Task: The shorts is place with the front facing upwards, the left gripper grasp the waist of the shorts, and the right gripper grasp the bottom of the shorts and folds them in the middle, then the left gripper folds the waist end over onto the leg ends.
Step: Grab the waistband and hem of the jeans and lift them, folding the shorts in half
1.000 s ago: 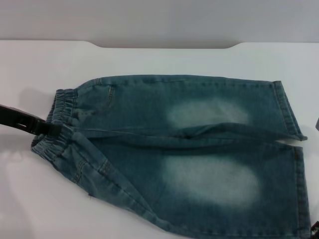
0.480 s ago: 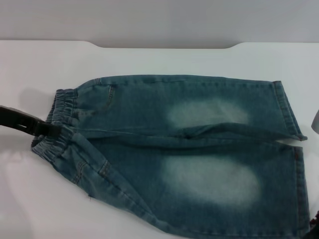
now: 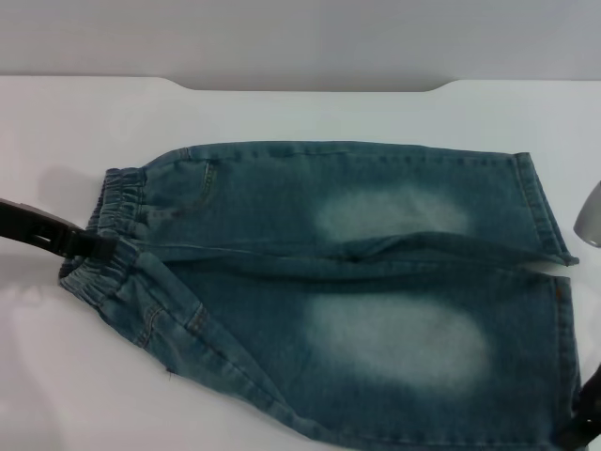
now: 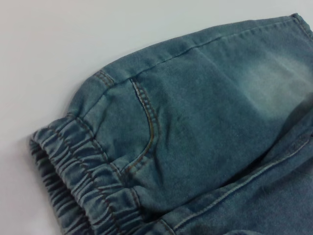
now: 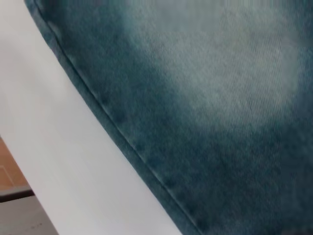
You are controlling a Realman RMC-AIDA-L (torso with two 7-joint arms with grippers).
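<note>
Lying flat on the white counter (image 3: 113, 395), the shorts (image 3: 357, 282) spread with the faded face up, 2 pale patches showing, 1 on each leg. The waist of the shorts (image 3: 117, 221) sits at the left, its gathered elastic band bunched and ruffled, while the bottom of the shorts (image 3: 554, 272) lies at the right, the far hem ending just short of the near one, a narrow slit of counter between them.

The left gripper (image 3: 89, 244) reaches in from the left edge, a thin black arm whose tip meets the elastic band about midway along it; the band puckers around that spot, and the fingers appear clamped on the waist. From the left wrist view, the band (image 4: 83, 191) and a curved, stitched front pocket (image 4: 146, 132) fill the picture, the fabric lying smooth beyond them.

The right gripper (image 3: 584, 413) shows only as a dark shape at the near right corner, right at the hem of the near leg; whether its fingers are open or closed cannot be told. The right wrist view looks close onto a faded patch (image 5: 220, 83) and a stitched edge of the denim against the counter
</note>
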